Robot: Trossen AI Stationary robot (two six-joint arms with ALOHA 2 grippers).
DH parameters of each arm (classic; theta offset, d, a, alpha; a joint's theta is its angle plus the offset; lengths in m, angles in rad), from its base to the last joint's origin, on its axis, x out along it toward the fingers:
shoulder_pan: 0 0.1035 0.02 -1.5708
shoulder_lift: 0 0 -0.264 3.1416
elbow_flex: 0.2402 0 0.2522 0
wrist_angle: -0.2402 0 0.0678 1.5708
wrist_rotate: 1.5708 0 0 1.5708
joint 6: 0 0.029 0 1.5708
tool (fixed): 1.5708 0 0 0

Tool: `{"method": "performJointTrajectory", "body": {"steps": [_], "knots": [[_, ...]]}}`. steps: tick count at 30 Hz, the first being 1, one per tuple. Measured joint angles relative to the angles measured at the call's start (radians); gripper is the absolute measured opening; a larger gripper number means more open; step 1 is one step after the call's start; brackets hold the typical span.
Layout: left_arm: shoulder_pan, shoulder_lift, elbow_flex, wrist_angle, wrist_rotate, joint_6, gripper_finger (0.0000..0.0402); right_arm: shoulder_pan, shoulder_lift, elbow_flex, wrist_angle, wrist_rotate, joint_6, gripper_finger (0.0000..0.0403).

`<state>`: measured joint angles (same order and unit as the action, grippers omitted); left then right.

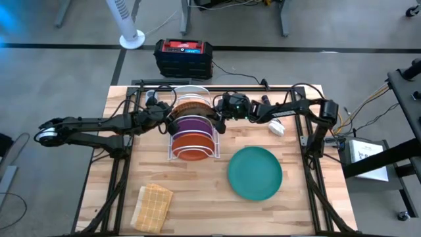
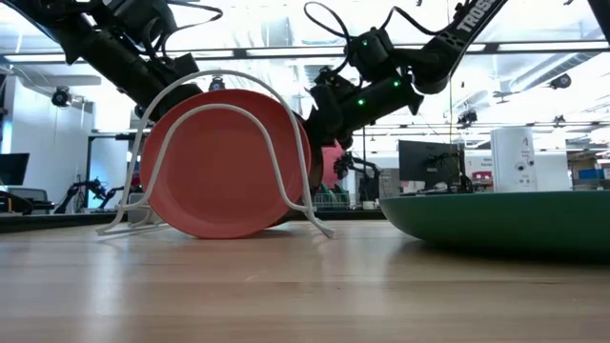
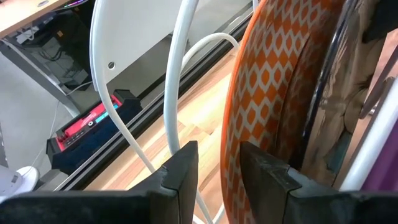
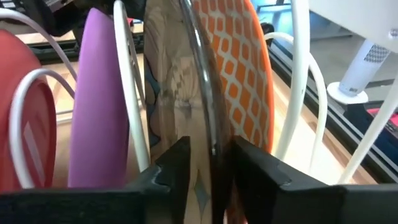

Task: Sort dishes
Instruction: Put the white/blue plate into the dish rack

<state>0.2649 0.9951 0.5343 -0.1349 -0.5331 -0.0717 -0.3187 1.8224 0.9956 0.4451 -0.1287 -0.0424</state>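
Two grippers: both at the white wire rack, upper centre of the high view.
Left gripper: jaws slightly apart, straddling the orange-patterned plate rim — you can't tell if they touch.
Right gripper: narrowly parted around the brown patterned plate edge.
Other dishes: purple plate and orange plate slotted; teal plate flat, lower right.
Risk: neighbouring plates may clash — the brown plate could chip or slip if you lift together.
Surface: pale wood table, tan cloth lower left.
Room: black-and-red case behind.

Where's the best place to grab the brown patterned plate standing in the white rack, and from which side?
Grip the brown patterned plate by its thin top rim, coming from the right side of the white rack. It stands on edge between the purple plate and orange-patterned plate, so only the rim is free. The right gripper already straddles it there.
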Motion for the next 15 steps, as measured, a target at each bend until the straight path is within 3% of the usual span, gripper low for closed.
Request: {"method": "performJointTrajectory", "body": {"steps": [15], "knots": [[0.0,0.0,0.0,0.0,0.0,-0.001,0.0108,0.001,-0.039,-0.001,-0.104,0.017,0.026,0.0193]]}}
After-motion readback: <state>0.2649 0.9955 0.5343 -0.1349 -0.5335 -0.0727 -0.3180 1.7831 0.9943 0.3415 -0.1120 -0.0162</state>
